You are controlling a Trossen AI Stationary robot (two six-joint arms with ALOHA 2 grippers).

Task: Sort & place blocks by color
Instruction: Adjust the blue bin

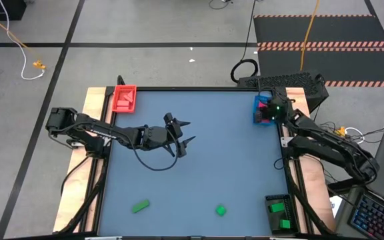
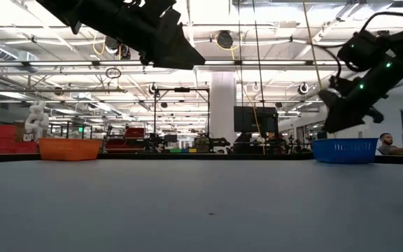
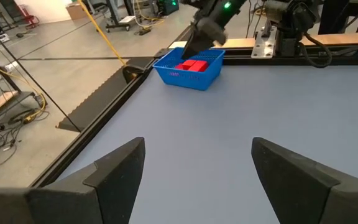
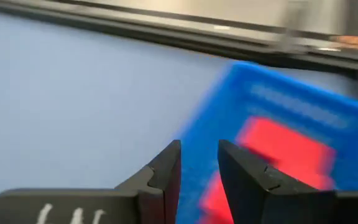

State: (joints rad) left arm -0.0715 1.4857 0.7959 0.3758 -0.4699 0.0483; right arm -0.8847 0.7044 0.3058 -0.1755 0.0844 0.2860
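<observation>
My right gripper [image 4: 199, 163] hangs over the near-left wall of the blue tray [image 1: 261, 111] at the table's far right. Its fingers stand a narrow gap apart with nothing between them. Red-pink blocks [image 4: 283, 149] lie on the tray's floor, and the left wrist view shows them too [image 3: 192, 65]. My left gripper [image 1: 184, 135] stands wide open and empty above the middle of the table, pointing toward the blue tray. Two green blocks [image 1: 141, 207] [image 1: 221, 211] lie flat on the table near its front edge.
A red tray [image 1: 124, 98] sits at the far left corner. A dark tray [image 1: 280, 213] with green blocks in it sits at the near right corner. The blue mat between the trays is bare apart from the two green blocks.
</observation>
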